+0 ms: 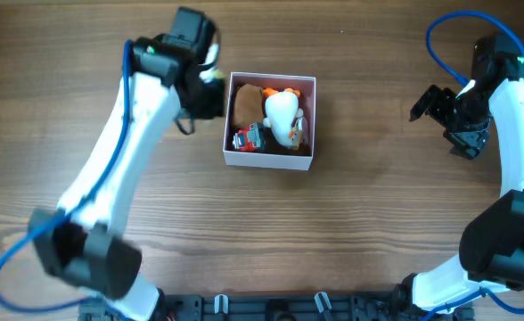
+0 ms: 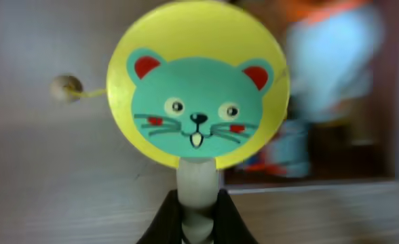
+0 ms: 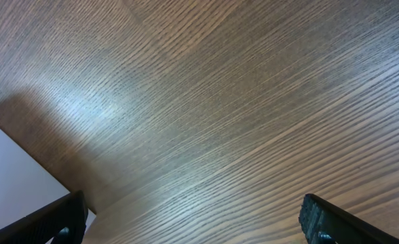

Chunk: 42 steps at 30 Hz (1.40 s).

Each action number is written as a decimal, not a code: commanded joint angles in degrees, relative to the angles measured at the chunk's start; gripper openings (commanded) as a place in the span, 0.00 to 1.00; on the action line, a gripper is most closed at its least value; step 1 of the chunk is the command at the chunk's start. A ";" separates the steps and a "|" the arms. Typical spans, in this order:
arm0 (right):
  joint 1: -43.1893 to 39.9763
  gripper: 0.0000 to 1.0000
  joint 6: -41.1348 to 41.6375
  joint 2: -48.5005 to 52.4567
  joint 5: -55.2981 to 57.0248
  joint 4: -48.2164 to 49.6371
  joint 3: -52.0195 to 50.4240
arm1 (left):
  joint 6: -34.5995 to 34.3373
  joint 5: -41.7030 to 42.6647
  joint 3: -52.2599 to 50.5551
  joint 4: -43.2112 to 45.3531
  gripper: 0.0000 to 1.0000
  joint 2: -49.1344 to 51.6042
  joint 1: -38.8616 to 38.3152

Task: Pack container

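The container (image 1: 269, 160), a square white box with a pink inside, sits mid-table and holds a white-and-orange plush (image 1: 282, 114), a brown toy (image 1: 244, 100) and a small red-and-blue toy (image 1: 248, 139). My left gripper (image 2: 199, 217) is shut on the pale handle of a yellow rattle drum (image 2: 198, 85) with a teal cat face and a bead on a string (image 2: 66, 87). In the overhead view this gripper (image 1: 210, 78) is just left of the container's top-left corner. My right gripper (image 3: 193, 220) is open and empty over bare wood, and it shows at the far right overhead (image 1: 440, 111).
The container's blurred wall and contents (image 2: 321, 102) show to the right behind the drum. The container's white outer wall lies at the lower left of the right wrist view. A blue cable (image 1: 449, 36) loops above the right arm.
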 commanded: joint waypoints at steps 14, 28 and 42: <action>0.09 1.00 0.81 0.79 0.96 -0.57 -0.44 | -4.22 2.19 0.55 16.76 0.19 14.75 -16.20; 0.09 1.00 0.83 0.79 0.74 0.57 -0.44 | -4.22 2.12 8.66 12.81 1.00 4.15 -11.39; 2.16 1.00 -25.94 -19.87 -17.03 18.34 3.87 | -6.14 -0.66 9.42 -7.67 1.00 -14.16 22.91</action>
